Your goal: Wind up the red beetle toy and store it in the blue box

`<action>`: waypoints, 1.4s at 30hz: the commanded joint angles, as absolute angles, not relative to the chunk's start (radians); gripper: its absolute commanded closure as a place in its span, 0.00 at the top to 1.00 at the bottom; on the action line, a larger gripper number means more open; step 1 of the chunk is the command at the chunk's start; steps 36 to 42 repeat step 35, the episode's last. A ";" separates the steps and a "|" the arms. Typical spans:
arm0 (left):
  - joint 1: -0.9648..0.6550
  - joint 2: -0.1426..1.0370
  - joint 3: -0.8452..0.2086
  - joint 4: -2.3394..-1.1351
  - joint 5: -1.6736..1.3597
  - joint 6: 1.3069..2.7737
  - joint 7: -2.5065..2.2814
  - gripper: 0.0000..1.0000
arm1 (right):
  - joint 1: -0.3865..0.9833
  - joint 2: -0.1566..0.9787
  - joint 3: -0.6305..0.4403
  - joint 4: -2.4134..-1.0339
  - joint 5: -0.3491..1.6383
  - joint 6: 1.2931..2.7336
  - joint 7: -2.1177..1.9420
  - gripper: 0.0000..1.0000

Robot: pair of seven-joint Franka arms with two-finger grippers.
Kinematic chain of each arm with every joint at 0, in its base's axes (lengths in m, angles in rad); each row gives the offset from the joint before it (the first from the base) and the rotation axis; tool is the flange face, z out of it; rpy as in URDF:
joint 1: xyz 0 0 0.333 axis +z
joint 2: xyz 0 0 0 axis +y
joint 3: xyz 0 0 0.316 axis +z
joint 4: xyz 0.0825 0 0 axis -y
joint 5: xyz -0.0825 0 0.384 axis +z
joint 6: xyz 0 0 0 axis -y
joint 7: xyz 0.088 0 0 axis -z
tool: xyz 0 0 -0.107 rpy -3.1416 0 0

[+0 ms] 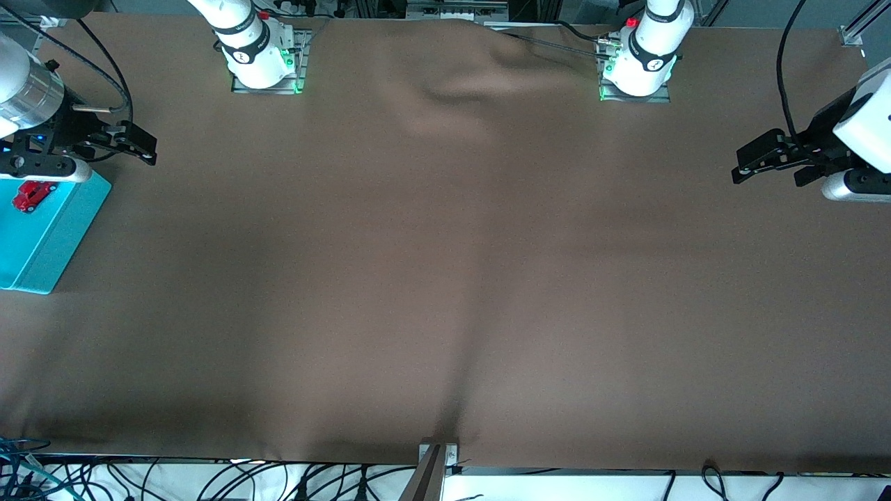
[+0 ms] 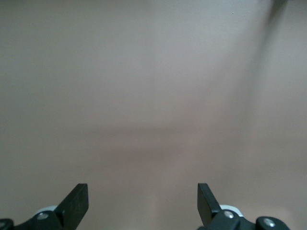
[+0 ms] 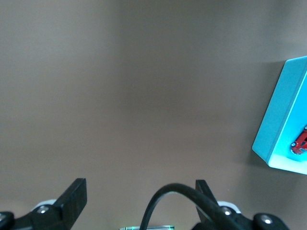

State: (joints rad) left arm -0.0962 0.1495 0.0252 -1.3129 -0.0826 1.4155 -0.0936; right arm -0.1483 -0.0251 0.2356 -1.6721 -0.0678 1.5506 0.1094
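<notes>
Toy (image 1: 33,195) sits in the box (image 1: 42,236), so storing looks done; right gripper (image 1: 136,145) beside the box and left gripper (image 1: 762,163), waiting, both spread empty

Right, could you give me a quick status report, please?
Left gripper open, empty. Right gripper open beside blue box. Red beetle toy in the box. Nothing in the way.
</notes>
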 commanded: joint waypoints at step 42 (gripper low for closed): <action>-0.091 0.137 0.029 -1.328 -0.101 1.427 -0.084 1.00 | -0.144 -0.037 0.233 -1.660 -0.057 1.497 0.043 1.00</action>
